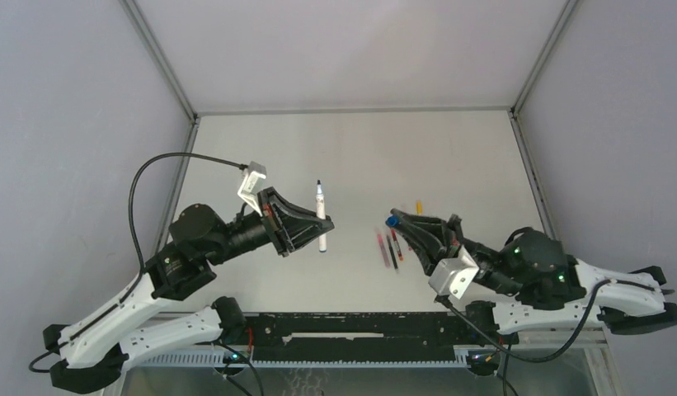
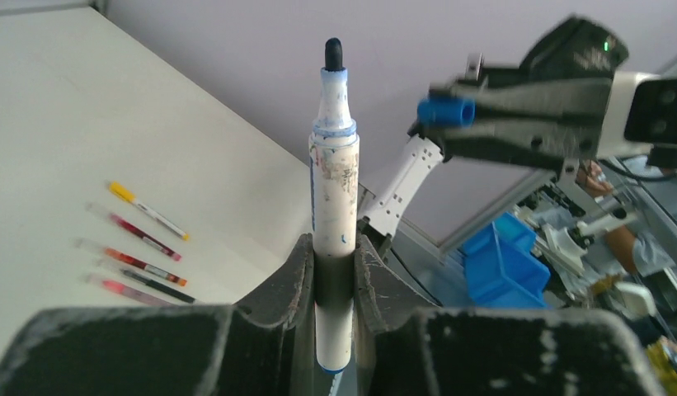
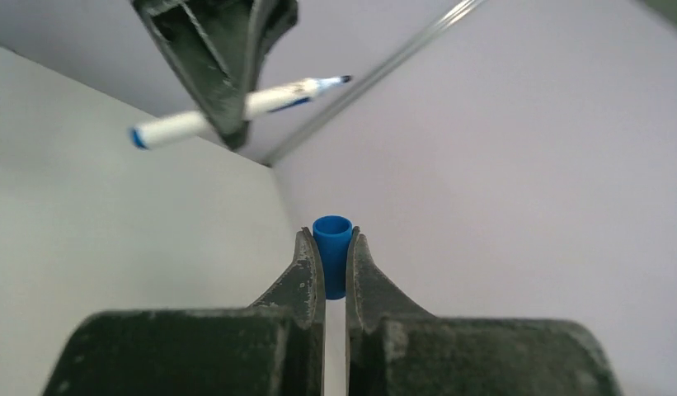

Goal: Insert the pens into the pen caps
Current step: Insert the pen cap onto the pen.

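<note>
My left gripper is shut on a thick white pen with blue smears and a bare dark tip, held above the table. The pen stands upright in the left wrist view, its tip pointing away from me. My right gripper is shut on a short blue pen cap, open end outward. A clear gap separates the cap from the pen. Several thin pens lie side by side on the table under the right gripper.
The white table is walled by grey panels at the back and both sides. A yellow-ended thin pen lies farthest back in the row. A black rail runs along the near edge between the arm bases.
</note>
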